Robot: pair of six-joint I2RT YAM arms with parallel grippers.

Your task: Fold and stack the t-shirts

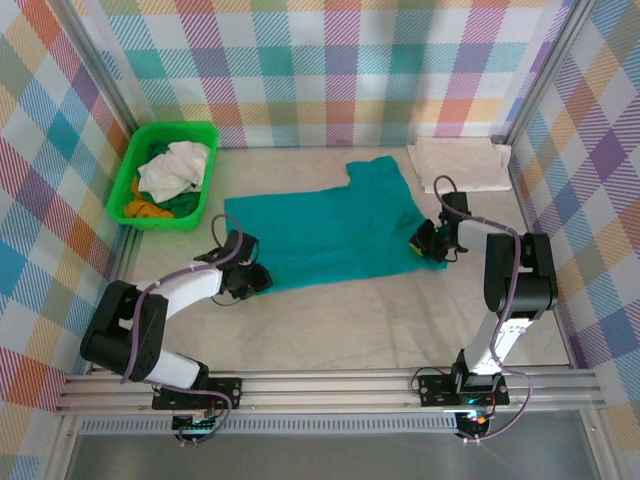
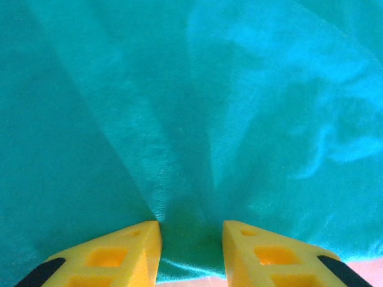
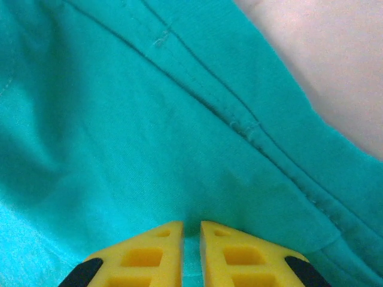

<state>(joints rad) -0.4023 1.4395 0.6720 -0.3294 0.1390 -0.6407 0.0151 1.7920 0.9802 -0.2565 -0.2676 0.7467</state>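
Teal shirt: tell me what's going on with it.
Both arms are working the teal shirt, which lies spread on the table. The left fingers pinch a bunched fold at its near-left edge. The right fingers are slightly open at its right edge. A cream shirt lies folded at the far right corner. White, orange and green ones sit in the basket at the far left.

Left end effector (image 2: 191,232) gripping — right end effector (image 3: 191,230) slightly open

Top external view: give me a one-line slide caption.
Left gripper pinches one end of the laid-out teal t-shirt, right gripper slightly open at the other; green basket rear left, folded cream t-shirt rear right.
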